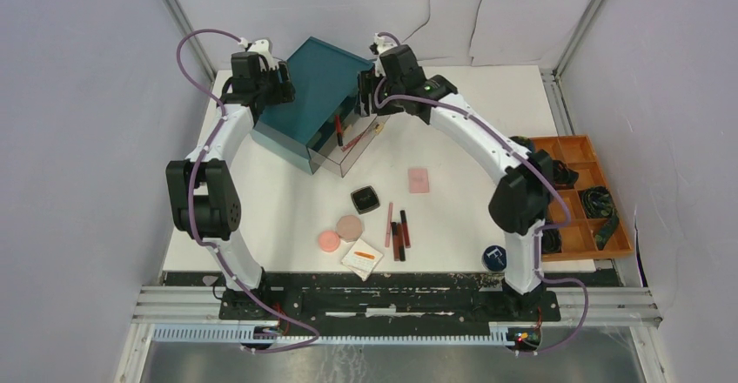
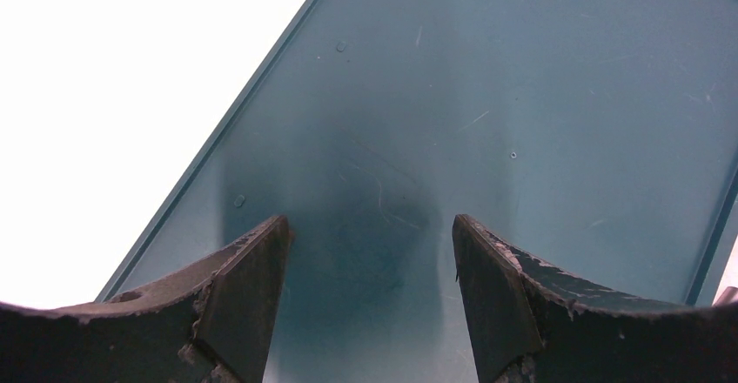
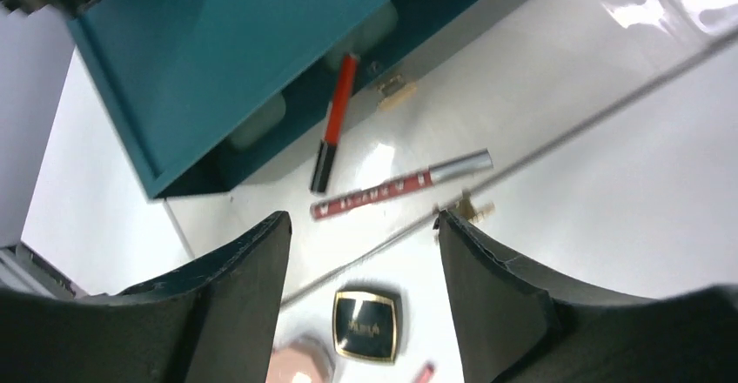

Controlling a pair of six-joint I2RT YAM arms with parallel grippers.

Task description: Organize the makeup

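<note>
Left fingers [image 2: 252,270] and right fingers [image 3: 235,278] both spread, empty, at the teal drawer box [image 1: 318,96].
Red stick [image 3: 335,117] and pink gloss tube [image 3: 396,184] lay in its open clear drawer [image 1: 344,164], tube lettering too blurred to read; black compact [image 1: 365,198], pink square [image 1: 419,179], round discs [image 1: 339,233], sticks [image 1: 399,233] and white pad [image 1: 363,258] sat mid white counter [image 1: 452,218]; blue "F" tin [image 1: 494,257] was partly hidden by the right arm; pale wall panels [image 1: 78,139] around.
</note>
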